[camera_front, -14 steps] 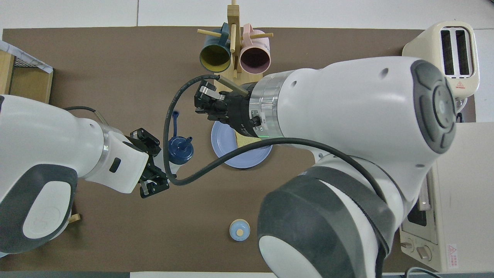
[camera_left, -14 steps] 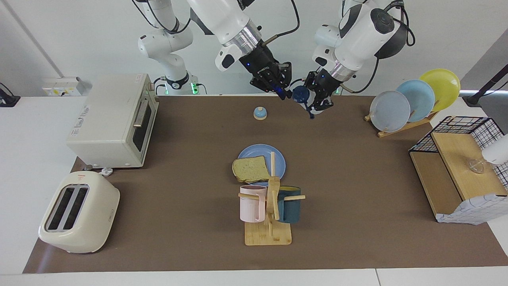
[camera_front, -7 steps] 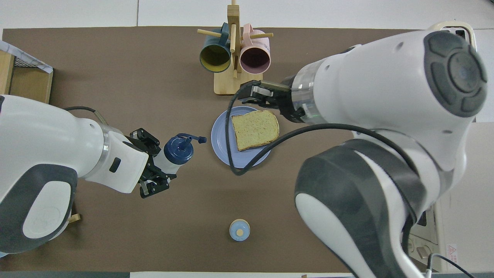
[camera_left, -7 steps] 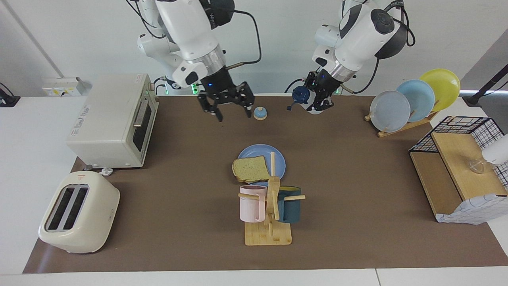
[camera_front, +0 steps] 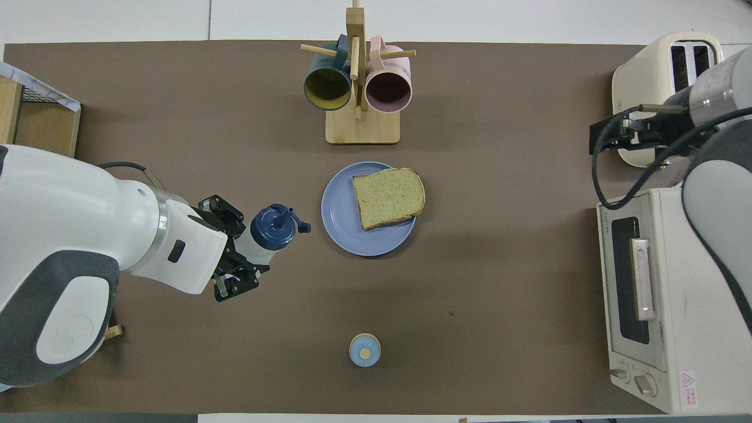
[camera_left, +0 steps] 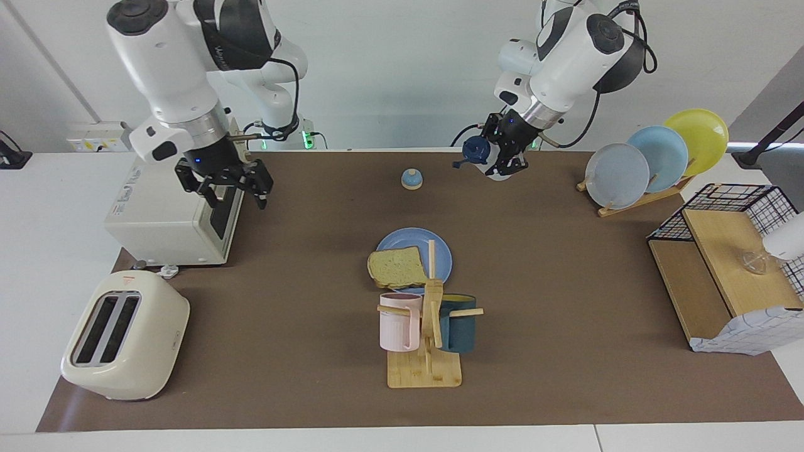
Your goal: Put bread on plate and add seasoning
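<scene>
Your left gripper point(camera_left: 502, 164) is clamping the seasoning bottle point(camera_left: 483, 156) by its whitish body, holding it tilted in the air with the navy cap pointing toward the right arm's end and the cap's little flap hanging open; in the overhead view it is hanging over bare mat beside the plate point(camera_front: 341, 226), toward the left arm's end of the table. You are seeing the bread point(camera_front: 388, 197) already lying on that blue plate, shifted toward the right arm's side so one crust edge is overhanging the rim. Just farther from the robots than the plate, the wooden mug rack point(camera_left: 426, 351) is carrying a pink mug point(camera_left: 398, 321) and a dark teal mug point(camera_left: 458, 323). Nearer to the robots, the small blue bell point(camera_left: 411, 179) is sitting alone on the mat. Your right gripper point(camera_left: 232, 192) is hanging with its fingers spread wide and holding nothing, near the gap between the toaster and the toaster oven point(camera_left: 163, 194). Beside the oven, farther from the robots, the cream toaster point(camera_left: 125, 345) is standing.
</scene>
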`<move>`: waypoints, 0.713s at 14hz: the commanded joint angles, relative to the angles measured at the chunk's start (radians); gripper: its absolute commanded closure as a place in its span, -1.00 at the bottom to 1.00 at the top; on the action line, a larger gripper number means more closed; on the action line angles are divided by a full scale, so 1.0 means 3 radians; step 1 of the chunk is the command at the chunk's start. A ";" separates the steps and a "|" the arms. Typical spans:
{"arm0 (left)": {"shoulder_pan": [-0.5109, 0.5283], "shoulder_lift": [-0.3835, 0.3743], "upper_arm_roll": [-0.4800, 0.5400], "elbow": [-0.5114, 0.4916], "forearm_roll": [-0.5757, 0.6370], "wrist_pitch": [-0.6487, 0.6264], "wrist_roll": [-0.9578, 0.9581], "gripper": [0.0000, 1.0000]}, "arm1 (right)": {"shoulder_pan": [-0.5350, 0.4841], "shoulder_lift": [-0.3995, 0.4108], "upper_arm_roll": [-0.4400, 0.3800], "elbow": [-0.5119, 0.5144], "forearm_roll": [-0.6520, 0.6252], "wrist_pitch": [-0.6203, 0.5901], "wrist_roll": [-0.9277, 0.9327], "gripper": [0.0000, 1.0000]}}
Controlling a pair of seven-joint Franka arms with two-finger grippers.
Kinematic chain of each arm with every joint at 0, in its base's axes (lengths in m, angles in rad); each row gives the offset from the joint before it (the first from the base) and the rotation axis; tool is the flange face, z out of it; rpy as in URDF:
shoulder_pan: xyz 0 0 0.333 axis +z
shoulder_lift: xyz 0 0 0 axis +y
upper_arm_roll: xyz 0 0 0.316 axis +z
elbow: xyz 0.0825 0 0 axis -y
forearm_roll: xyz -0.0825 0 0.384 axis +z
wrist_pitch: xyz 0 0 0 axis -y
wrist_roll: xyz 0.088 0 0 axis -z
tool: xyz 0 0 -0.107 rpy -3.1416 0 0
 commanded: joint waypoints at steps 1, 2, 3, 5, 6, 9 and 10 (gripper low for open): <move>-0.0062 0.0025 -0.0069 0.0098 0.0210 0.0030 -0.0169 1.00 | -0.0191 -0.0156 0.0055 -0.0089 -0.0062 -0.0265 -0.0207 -1.00; -0.0057 0.0046 -0.0135 0.0139 0.0353 0.0030 -0.0174 1.00 | -0.0197 -0.0176 0.0060 -0.0100 -0.0062 -0.0317 -0.0279 -1.00; -0.0062 0.0051 -0.0156 0.0150 0.0456 0.0030 -0.0179 1.00 | -0.0176 -0.0177 0.0065 -0.0095 -0.0062 -0.0312 -0.0285 -1.00; -0.0062 0.0097 -0.0238 0.0221 0.0736 0.0030 -0.0199 1.00 | -0.0151 -0.0217 0.0070 -0.0115 -0.0062 -0.0388 -0.0275 -1.00; -0.0062 0.0142 -0.0274 0.0277 0.0890 0.0025 -0.0200 1.00 | -0.0105 -0.0228 0.0060 -0.0095 -0.0072 -0.0389 -0.0290 -1.00; -0.0062 0.0250 -0.0361 0.0420 0.1182 -0.0011 -0.0276 1.00 | -0.0007 -0.0335 0.0060 -0.0130 -0.0358 -0.0373 -0.0301 -1.00; -0.0062 0.0260 -0.0407 0.0421 0.1284 -0.0011 -0.0317 1.00 | -0.0043 -0.0360 0.0060 -0.0196 -0.0358 -0.0368 -0.0306 -1.00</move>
